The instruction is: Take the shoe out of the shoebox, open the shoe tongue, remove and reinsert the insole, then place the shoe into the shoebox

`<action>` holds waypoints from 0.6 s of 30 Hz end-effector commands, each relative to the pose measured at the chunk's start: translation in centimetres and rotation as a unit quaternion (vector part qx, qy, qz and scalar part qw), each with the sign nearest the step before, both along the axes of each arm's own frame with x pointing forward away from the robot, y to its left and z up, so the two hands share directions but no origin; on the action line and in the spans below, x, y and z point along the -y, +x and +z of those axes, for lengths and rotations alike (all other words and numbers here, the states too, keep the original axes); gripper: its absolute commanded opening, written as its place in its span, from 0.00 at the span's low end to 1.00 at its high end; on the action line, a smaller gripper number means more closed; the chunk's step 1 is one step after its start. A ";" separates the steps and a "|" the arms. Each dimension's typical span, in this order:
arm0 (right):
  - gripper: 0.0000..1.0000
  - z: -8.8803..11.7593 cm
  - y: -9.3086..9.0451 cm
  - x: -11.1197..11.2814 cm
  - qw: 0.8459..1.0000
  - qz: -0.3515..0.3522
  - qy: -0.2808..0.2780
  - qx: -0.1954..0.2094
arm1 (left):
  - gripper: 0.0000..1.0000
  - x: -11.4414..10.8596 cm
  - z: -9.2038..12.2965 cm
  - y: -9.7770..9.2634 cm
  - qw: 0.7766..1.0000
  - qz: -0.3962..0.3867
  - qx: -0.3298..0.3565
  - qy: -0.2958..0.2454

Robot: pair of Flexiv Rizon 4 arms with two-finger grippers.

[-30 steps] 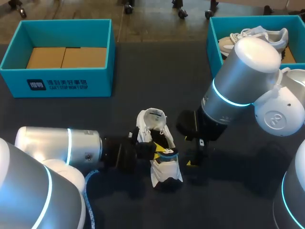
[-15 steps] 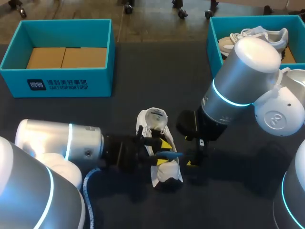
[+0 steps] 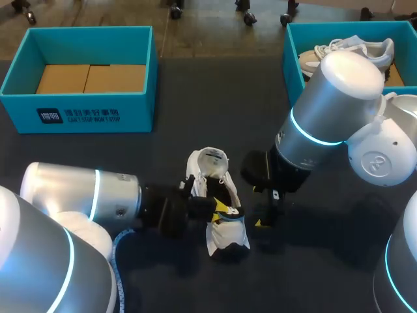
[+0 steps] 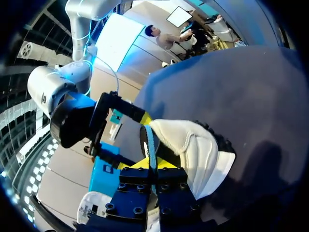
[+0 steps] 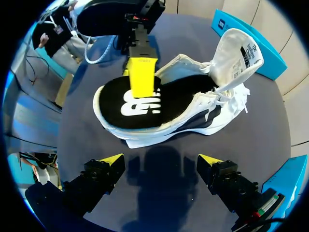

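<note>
Left pincer [image 3: 220, 210] comes in from the near left and is pressed together on the black insole [image 5: 145, 104] of the white sneaker [image 3: 225, 238]. The right wrist view shows one yellow fingertip [image 5: 141, 77] lying flat on top of the insole near its heel end. The other finger seems to be under it, though it is hidden there. Seen from the left wrist, the insole runs edge-on as a thin strip between that pincer's fingers. The sneaker stands on the dark surface [image 3: 195, 98], outside both boxes and roughly midway between the two arms. Its heel is toward the robot and its tongue [image 5: 236, 53] is folded up and forward, leaving the mouth wide. The insole lies in that mouth, its front end under the tongue. Right pincer [image 5: 161, 162] hangs just beside the sneaker on its right side, fingers spread wide and holding nothing, above bare surface. An open teal shoebox [image 3: 78, 114] sits at the far left, showing its brown cardboard floor. A second teal shoebox [image 3: 291, 59] at the far right holds another white sneaker [image 3: 316, 62].
</note>
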State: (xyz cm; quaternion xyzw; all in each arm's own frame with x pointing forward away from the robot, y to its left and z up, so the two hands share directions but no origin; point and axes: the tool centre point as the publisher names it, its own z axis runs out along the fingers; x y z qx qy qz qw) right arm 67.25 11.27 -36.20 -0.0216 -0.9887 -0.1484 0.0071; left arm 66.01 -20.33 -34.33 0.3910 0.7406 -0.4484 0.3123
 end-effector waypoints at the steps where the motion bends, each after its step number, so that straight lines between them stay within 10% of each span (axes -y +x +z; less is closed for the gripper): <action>1: 1.00 -0.2 0.0 -0.1 1.000 -0.001 -0.001 0.001 | 0.00 0.2 -0.8 0.6 1.000 0.017 0.006 0.004; 8: 1.00 -0.2 0.0 -0.1 1.000 -0.001 -0.001 0.001 | 0.00 -0.1 -0.2 0.8 1.000 0.019 -0.017 -0.001; 13: 1.00 -0.2 0.0 -0.1 1.000 -0.001 -0.001 0.001 | 0.44 -0.2 0.6 0.0 0.999 0.011 -0.034 -0.009; 18: 1.00 -0.2 0.0 -0.1 1.000 -0.001 -0.001 0.001 | 0.46 -0.3 1.2 -0.3 0.999 0.005 -0.040 -0.007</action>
